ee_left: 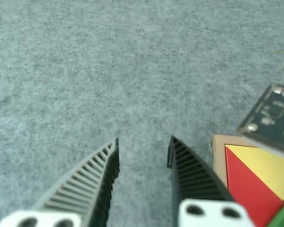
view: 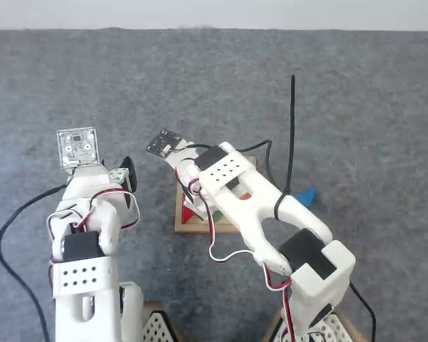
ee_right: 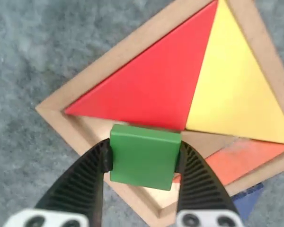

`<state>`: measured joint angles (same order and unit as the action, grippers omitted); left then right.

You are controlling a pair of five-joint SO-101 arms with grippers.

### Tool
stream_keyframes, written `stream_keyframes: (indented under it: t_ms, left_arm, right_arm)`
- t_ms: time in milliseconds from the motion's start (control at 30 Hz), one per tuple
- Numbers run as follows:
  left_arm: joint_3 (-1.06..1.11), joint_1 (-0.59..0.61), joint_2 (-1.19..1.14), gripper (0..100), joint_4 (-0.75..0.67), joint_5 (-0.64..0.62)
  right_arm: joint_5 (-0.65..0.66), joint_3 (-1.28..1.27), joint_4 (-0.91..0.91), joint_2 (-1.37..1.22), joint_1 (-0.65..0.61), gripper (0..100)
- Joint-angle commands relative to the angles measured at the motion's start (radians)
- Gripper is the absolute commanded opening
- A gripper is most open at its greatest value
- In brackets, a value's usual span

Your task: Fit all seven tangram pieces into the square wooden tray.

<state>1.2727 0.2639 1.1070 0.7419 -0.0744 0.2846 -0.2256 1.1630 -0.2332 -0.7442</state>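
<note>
Much of the wooden tray (view: 179, 210) is covered or clipped.
In the high view the right arm (view: 257, 203) lies over the tray. Parts of the rim and slivers of the red triangle (view: 187, 213) and green piece (view: 215, 216) show, and the blue piece (view: 306, 195) sticks half out beside the arm. In the left wrist view the picture's edge cuts the tray, and a circuit board (ee_left: 274, 118) covers part of the yellow triangle (ee_left: 270, 168). In the right wrist view the green piece, clamped by the right gripper (ee_right: 142, 158), hides one end of the orange piece (ee_right: 241, 158).

The high view looks down over the table (view: 342, 85), both wrist views close above it, sharing the tray (ee_right: 54, 109)
</note>
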Motion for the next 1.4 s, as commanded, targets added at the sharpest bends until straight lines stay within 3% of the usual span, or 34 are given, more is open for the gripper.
stream_keyframes:
  t_ms: [0,167,267,1067,1367]
  left_arm:
    - [-0.048,0.003,0.018,16,0.005,-0.009]
    - [-0.047,0.003,0.018,16,0.005,-0.008]
    - [-0.047,0.002,0.018,16,0.005,-0.006]
    - [-0.042,0.002,0.018,16,-0.011,-0.003]
    - [-0.042,0.002,0.018,16,-0.011,-0.003]
  right_arm:
    - [0.031,0.005,-0.013,0.03,0.027,14.0]
    - [0.032,0.009,-0.033,0.033,0.019,29.2]
    - [0.029,0.003,-0.048,0.03,0.008,32.8]
    - [-0.074,-0.052,-0.002,0.042,-0.145,32.9]
    - [-0.104,0.003,0.048,0.042,-0.145,32.9]
